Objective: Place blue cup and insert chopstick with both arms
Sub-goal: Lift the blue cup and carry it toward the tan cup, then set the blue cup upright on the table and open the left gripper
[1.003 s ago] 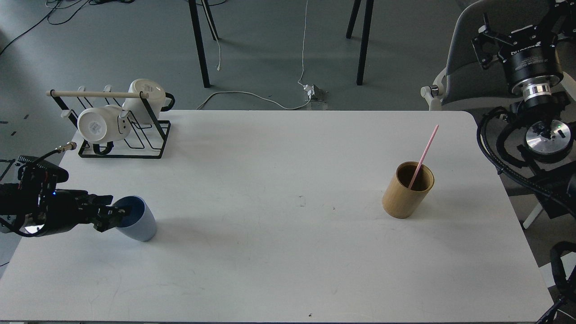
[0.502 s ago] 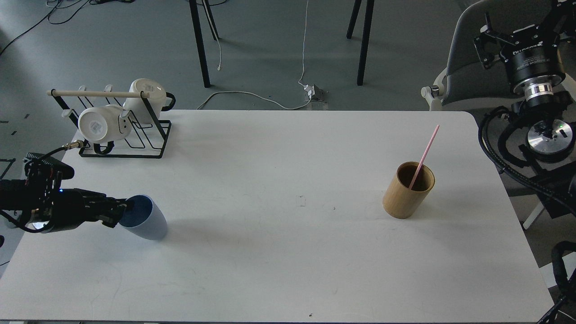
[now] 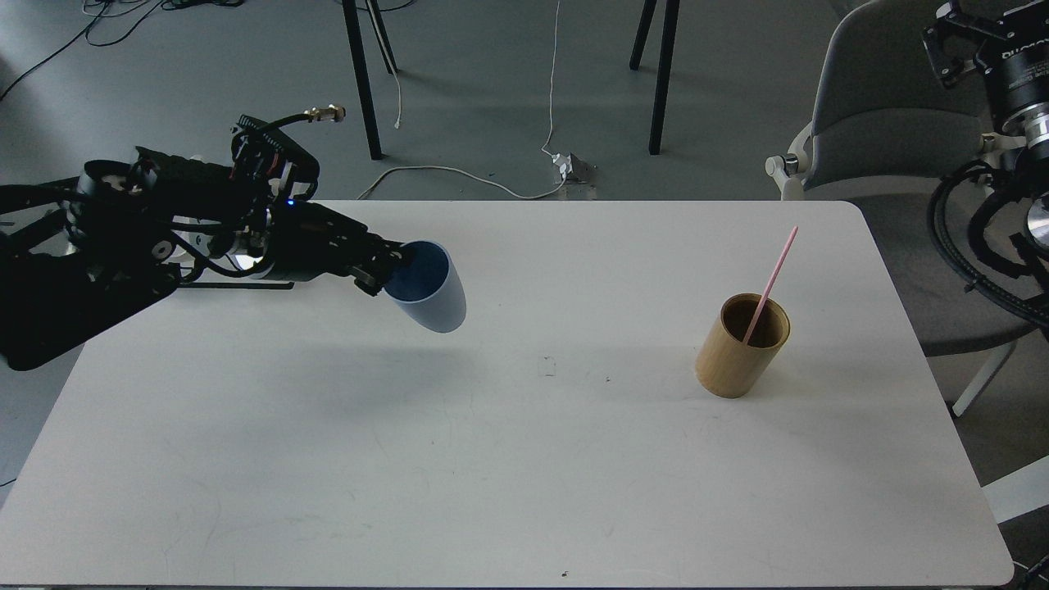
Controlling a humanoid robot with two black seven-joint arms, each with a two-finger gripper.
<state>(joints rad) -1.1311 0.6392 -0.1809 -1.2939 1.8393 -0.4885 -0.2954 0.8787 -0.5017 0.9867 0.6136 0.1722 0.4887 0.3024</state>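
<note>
My left gripper [image 3: 392, 270] is shut on the rim of the blue cup [image 3: 433, 293] and holds it in the air over the table's left-middle. The cup tilts, with its dark blue opening facing the gripper. The pink chopstick [image 3: 772, 280] leans inside the tan wooden holder [image 3: 740, 348] on the right side of the white table [image 3: 524, 459]. Of my right arm [image 3: 1012, 74] only thick joints and cables show, at the far right edge and off the table. Its gripper is out of view.
My left arm hides most of the black wire rack [image 3: 246, 286] and its white mugs at the table's back left. A grey chair [image 3: 877, 106] stands behind the table's back right corner. Table legs and cables lie on the floor beyond.
My left arm has lifted the blue cup off the table's left edge and carried it up and to the right, toward the middle. My right arm has drawn back to the right.
</note>
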